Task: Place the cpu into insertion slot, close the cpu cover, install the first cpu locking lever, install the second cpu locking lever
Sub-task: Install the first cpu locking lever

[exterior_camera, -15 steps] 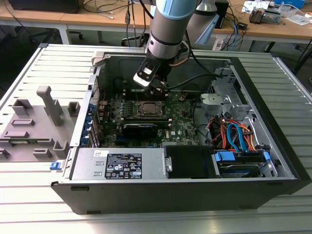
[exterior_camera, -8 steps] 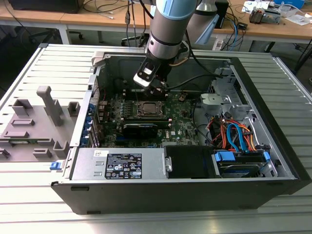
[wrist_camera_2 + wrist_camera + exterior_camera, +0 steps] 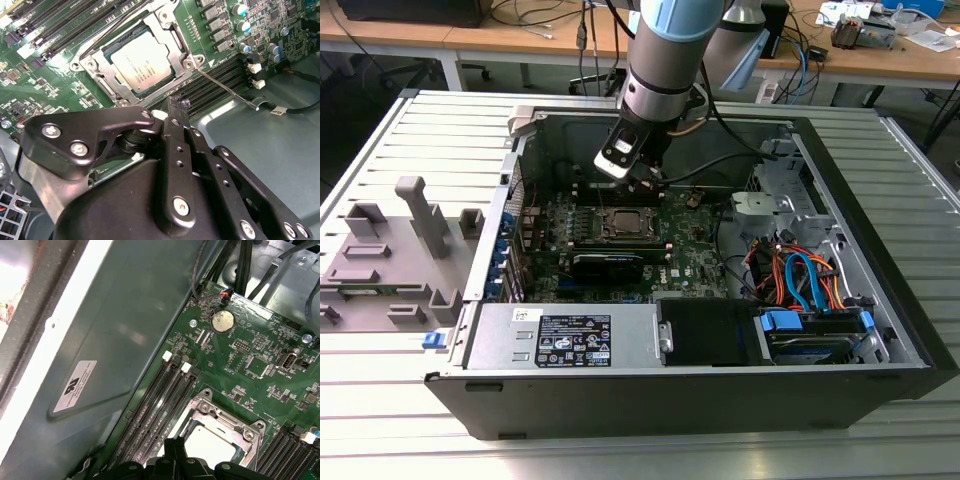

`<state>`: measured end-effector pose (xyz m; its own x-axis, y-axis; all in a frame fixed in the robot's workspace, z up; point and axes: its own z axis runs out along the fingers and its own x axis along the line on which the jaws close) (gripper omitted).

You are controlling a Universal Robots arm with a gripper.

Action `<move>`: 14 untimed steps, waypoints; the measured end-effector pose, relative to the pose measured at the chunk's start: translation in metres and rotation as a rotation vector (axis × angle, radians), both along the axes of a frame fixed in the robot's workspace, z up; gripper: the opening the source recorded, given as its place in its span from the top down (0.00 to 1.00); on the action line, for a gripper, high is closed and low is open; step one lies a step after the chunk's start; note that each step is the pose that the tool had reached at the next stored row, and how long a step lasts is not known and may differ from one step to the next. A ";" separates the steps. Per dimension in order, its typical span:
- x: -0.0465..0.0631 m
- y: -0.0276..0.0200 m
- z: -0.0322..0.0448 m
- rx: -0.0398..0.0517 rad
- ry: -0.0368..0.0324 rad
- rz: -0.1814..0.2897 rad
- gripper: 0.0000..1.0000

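You are looking at the cpu [image 3: 142, 59] lying flat in the insertion slot [image 3: 82, 64], with the cpu cover [image 3: 172, 37] sitting down over its edges, so only the metal top is showing through the cut-out. The gripper [image 3: 173, 106] is hovering just beside the socket's corner, over the memory slots [image 3: 215, 82], and its fingers appear to be pressed together with nothing between them. In the exterior view the gripper [image 3: 656, 178] is hanging inside the open computer case [image 3: 880, 290], just behind the socket. One locking lever [image 3: 225, 89] is sticking out from the socket corner, ending in a small hooked tip. A second locking lever [image 3: 112, 27] is running along the opposite side; you cannot tell from here whether it is latched. Judging by its look, the near lever is a thin steel rod: light, stiff along its length, springy under load, and round enough to be slipping off a flat fingertip. The hooked end is probably giving you the best purchase and the most leverage. The chip and the pins beneath are likely fragile, so you are better off keeping any force on the lever and away from the cover's middle.
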<state>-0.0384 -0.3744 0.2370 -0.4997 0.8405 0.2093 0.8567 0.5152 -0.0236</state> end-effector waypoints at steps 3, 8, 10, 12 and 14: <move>0.000 0.0000 0.0000 0.0021 0.0000 0.002 0.89; 0.000 0.0000 0.0000 0.0064 0.0000 0.005 0.89; 0.000 0.0000 0.0000 0.0080 0.0000 0.007 0.89; 0.000 0.0000 0.0000 0.0096 0.0000 0.008 0.89; 0.000 0.0000 0.0000 0.0113 0.0000 0.009 0.89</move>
<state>-0.0384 -0.3744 0.2370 -0.5072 0.8336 0.2188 0.8521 0.5231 -0.0177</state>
